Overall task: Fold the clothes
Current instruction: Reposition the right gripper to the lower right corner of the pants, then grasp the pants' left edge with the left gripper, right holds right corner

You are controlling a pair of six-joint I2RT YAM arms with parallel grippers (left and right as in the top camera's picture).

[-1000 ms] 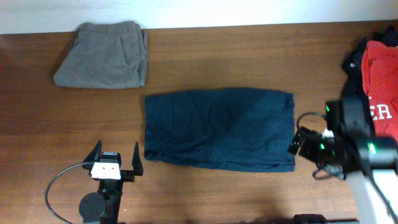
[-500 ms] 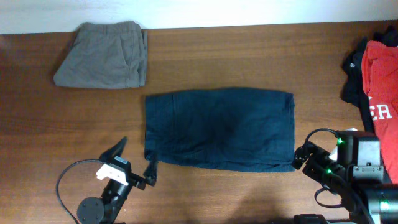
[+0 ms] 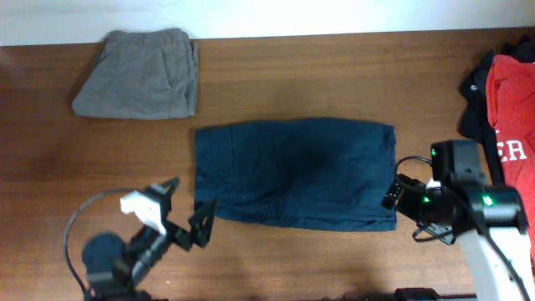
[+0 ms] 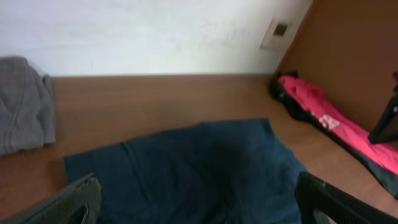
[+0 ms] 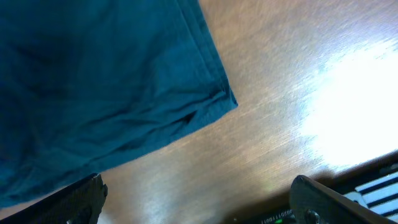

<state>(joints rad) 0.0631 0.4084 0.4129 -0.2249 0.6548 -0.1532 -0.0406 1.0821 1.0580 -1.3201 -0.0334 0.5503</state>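
**Navy shorts laid flat, folding only part done**

Navy shorts lie spread mid-table, apparently folded once. Grey shorts sit folded at the far left, and a red-and-black heap waits at right. The left gripper and right gripper are poised by the shorts' near corners, jaws wide, holding nothing.

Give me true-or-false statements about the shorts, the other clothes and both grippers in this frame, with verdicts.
The navy shorts lie spread flat on the table. True.
The left gripper is shut. False: its jaws stand open by the shorts' near left corner.
The grey shorts lie on the navy shorts. False: they lie apart, at the far left.
The right gripper is open by the shorts' right edge. True.
A red garment lies at the right edge. True.
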